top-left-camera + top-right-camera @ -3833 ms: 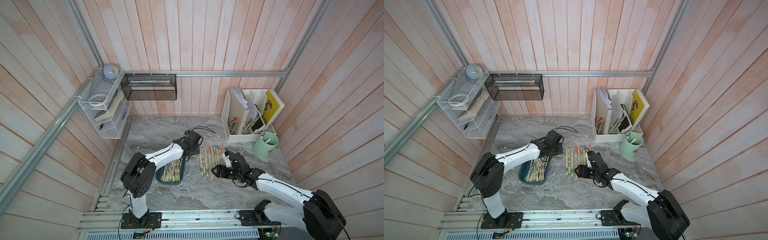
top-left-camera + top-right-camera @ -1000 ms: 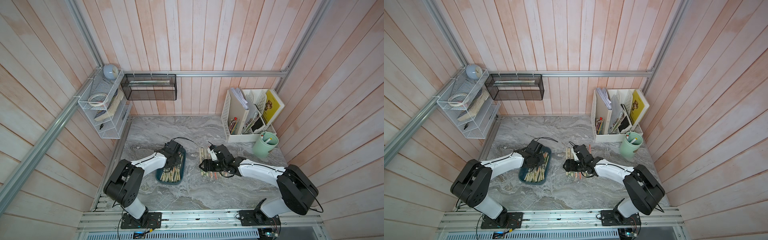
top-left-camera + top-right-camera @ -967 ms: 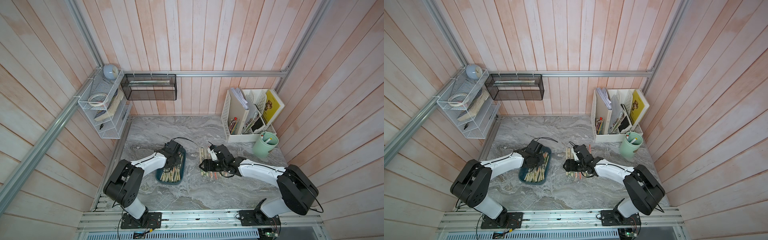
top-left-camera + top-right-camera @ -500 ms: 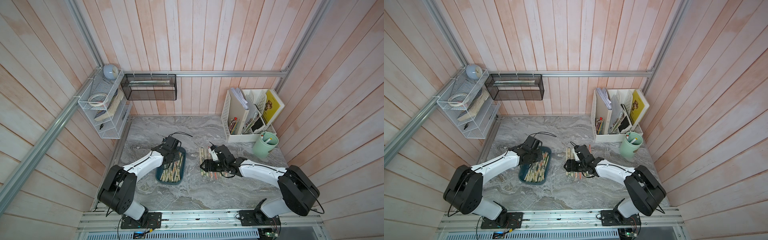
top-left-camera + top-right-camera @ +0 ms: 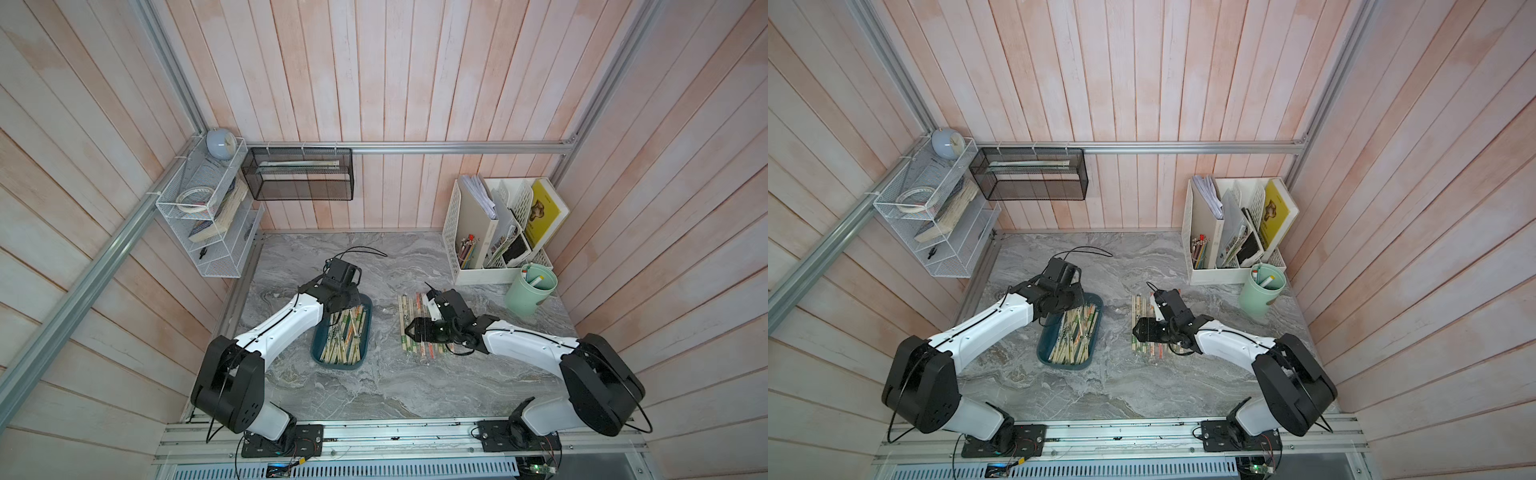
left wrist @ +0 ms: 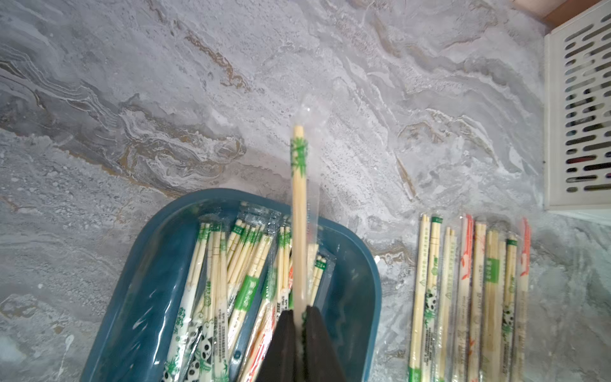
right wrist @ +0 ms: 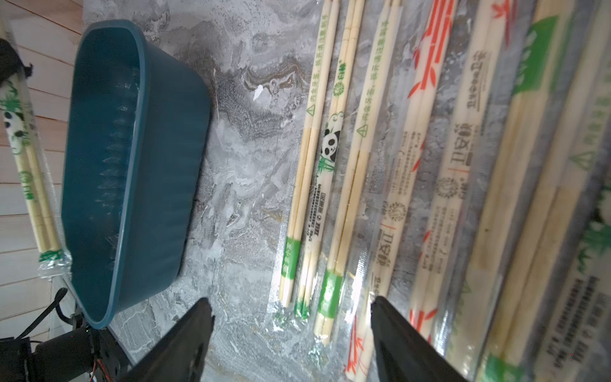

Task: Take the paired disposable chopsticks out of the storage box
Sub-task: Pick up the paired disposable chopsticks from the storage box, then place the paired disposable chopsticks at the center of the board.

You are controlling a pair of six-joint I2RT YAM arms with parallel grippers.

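The teal storage box [image 5: 337, 364] [image 5: 1045, 358] holds several sleeved pairs of disposable chopsticks [image 5: 345, 337] [image 6: 228, 274]. My left gripper [image 6: 300, 312] is shut on one green-marked pair [image 6: 299, 205], which juts out over the box's far rim [image 6: 211, 193] above the marble. The right wrist view shows that held pair [image 7: 28, 165] lifted beyond the box [image 7: 132, 172]. To the right, a row of pairs [image 5: 405, 307] [image 7: 429, 148] lies on the table. My right gripper [image 7: 291, 301] [image 5: 410, 331] hovers open, low over the row's near end, holding nothing.
A white perforated file organiser [image 5: 469, 232] [image 6: 575, 109] with papers and pencils stands at the back right, with a mint green cup [image 5: 530, 291] in front of it. A black mesh basket [image 5: 299, 174] and a white wire shelf [image 5: 208, 216] hang on the walls.
My left arm has come back over the box, shut on one pair and raised it toward the back rim. The right gripper has reached in over the row and stays open.
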